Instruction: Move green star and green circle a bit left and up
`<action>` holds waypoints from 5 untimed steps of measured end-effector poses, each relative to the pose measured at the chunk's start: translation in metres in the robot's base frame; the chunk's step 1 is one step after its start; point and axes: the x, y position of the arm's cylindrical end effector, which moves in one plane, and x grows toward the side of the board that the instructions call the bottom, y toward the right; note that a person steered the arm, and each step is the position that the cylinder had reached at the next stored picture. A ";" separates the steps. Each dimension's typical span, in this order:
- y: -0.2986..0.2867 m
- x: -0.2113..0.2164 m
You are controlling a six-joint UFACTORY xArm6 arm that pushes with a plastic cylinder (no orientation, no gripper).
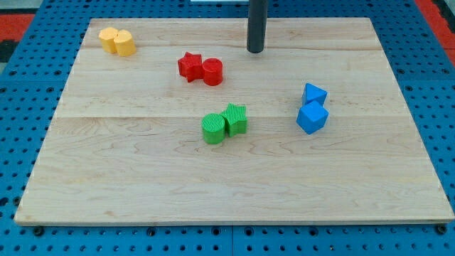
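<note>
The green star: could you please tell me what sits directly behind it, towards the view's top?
Only bare wooden board shows behind the green star; the red cylinder lies farther up. Nothing looks hidden.

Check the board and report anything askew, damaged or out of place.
Nothing stands out. The blocks sit in four tidy same-colour pairs: yellow, red, green star beside green circle, blue. My tip is above them, touching none.
</note>
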 end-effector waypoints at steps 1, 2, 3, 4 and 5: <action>0.000 0.000; 0.002 0.000; 0.005 0.000; 0.016 0.000; 0.046 0.000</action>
